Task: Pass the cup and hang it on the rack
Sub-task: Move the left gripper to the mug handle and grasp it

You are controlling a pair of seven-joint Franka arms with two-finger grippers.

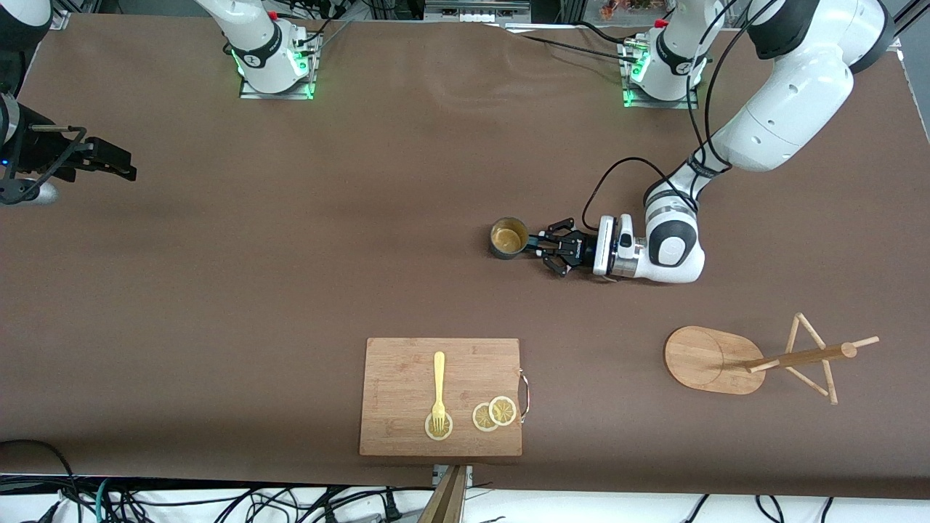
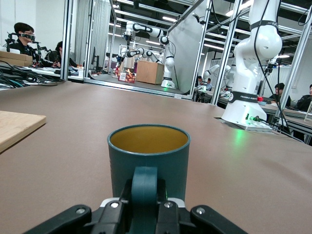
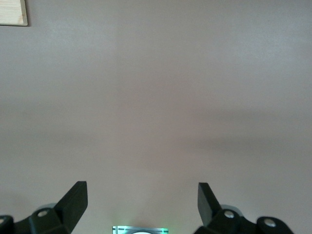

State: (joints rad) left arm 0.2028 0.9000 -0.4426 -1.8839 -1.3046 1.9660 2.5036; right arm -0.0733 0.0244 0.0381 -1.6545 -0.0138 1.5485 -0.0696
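The dark teal cup [image 1: 507,237] stands upright on the brown table, its yellowish-tan inside showing. My left gripper [image 1: 541,245] lies low and level beside it, shut on the cup's handle. In the left wrist view the cup [image 2: 148,156] is straight ahead and my left gripper [image 2: 144,207] has its fingers pressed on both sides of the handle [image 2: 144,187]. The wooden rack [image 1: 708,359] stands nearer to the front camera, toward the left arm's end. My right gripper [image 1: 109,160] waits open and empty at the right arm's end of the table; its wrist view [image 3: 142,195] shows bare table.
A rectangular wooden cutting board [image 1: 441,396] with a yellow fork [image 1: 439,392] and lemon slices [image 1: 495,414] lies near the front edge. Its corner shows in the left wrist view [image 2: 14,129] and the right wrist view [image 3: 12,12].
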